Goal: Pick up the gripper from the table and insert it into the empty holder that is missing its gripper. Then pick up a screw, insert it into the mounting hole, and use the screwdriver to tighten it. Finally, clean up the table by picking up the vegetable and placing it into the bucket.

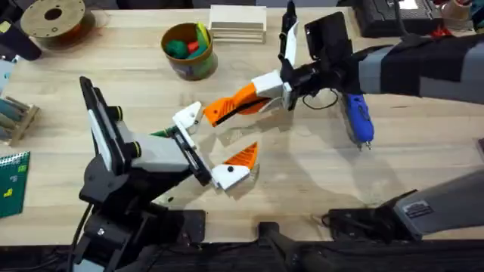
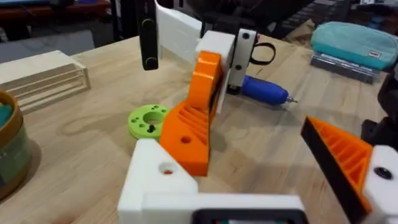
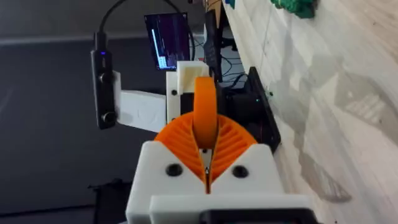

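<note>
My left gripper (image 1: 210,146) is open. One of its fingers is the bare white holder (image 1: 187,118) (image 2: 155,177); the other carries an orange wedge (image 1: 246,155). My right gripper (image 1: 243,98) (image 3: 205,134) reaches in from the right, shut on the loose orange gripper (image 1: 217,113) (image 2: 186,134). The loose gripper's lower end rests against the holder's top. The blue screwdriver (image 1: 359,121) (image 2: 264,89) lies on the table behind the right gripper. The bucket (image 1: 189,51) stands at the back with green and red pieces inside. A dark green bumpy vegetable (image 3: 292,6) lies farther off on the table.
A lime-green ring disc (image 2: 148,120) lies just beyond the holder. A light wooden box (image 1: 238,23) stands next to the bucket, and a filament spool (image 1: 53,19) sits at the back left. A teal pouch (image 2: 357,40) lies behind the screwdriver.
</note>
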You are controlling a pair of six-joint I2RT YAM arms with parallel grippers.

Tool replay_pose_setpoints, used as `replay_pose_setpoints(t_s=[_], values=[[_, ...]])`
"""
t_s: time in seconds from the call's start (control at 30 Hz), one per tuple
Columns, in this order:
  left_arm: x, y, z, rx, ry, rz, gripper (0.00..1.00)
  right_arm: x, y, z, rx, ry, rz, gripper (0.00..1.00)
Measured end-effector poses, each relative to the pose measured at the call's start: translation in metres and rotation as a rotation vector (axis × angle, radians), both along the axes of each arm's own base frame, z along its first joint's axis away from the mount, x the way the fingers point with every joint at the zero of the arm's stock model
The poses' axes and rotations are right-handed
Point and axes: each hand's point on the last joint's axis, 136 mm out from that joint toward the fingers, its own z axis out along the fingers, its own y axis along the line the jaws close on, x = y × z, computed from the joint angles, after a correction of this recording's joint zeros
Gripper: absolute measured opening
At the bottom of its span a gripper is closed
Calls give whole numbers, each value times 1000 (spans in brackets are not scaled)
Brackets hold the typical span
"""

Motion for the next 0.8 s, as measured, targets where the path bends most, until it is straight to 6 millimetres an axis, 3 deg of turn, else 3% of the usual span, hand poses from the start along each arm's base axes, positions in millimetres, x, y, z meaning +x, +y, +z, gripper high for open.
replay_pose_setpoints(t_s=[0.8], values=[[1,0,0,-7,13,5,987,-4,14,7,8,-6,24,16]])
